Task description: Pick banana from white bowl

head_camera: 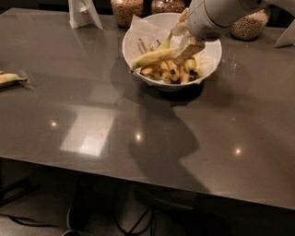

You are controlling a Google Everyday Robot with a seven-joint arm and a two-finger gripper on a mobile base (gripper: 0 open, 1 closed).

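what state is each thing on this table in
long pale yellow-green banana, lying across the top of the pile, right end at the gripper
large round white bowl, upright, paper-lined, holding bananas
short brown-spotted bananas, piled in the bowl
small lone yellow banana, lying flat, far left
glass jars, upright behind the bowl, filled
gripper, down in the bowl at the long banana's right end

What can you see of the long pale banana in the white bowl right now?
The long, smooth, pale yellow-green banana is nearly straight and unspotted. It lies across the top of the short brown-spotted bananas inside the large, round, glossy white bowl, slanting up from its tip near the bowl's left rim to its right end. The robot's hand is at that right end and covers it; whether it grips yet is unclear.
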